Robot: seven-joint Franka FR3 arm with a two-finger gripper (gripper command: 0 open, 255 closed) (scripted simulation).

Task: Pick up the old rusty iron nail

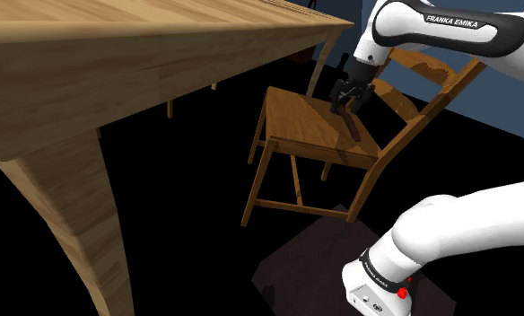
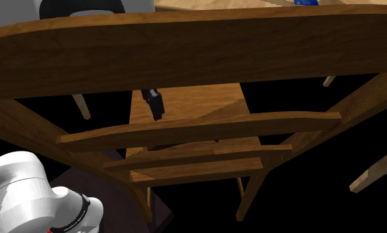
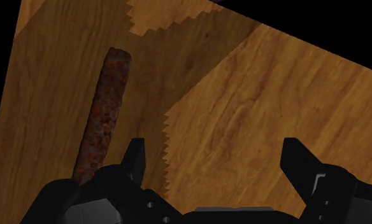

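The nail is not picked up yet. It lies flat on the chair seat, just beside one finger, not between the two. The claw is spread apart and holds nothing. It must line up, pinch and lift. The nail is long, rough and rusty red-brown.

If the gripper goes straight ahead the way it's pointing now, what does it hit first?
Most likely the bare wooden chair seat, which lies ahead of the gap in the open gripper. The rusty nail lies just outside one finger, so it would probably be missed.
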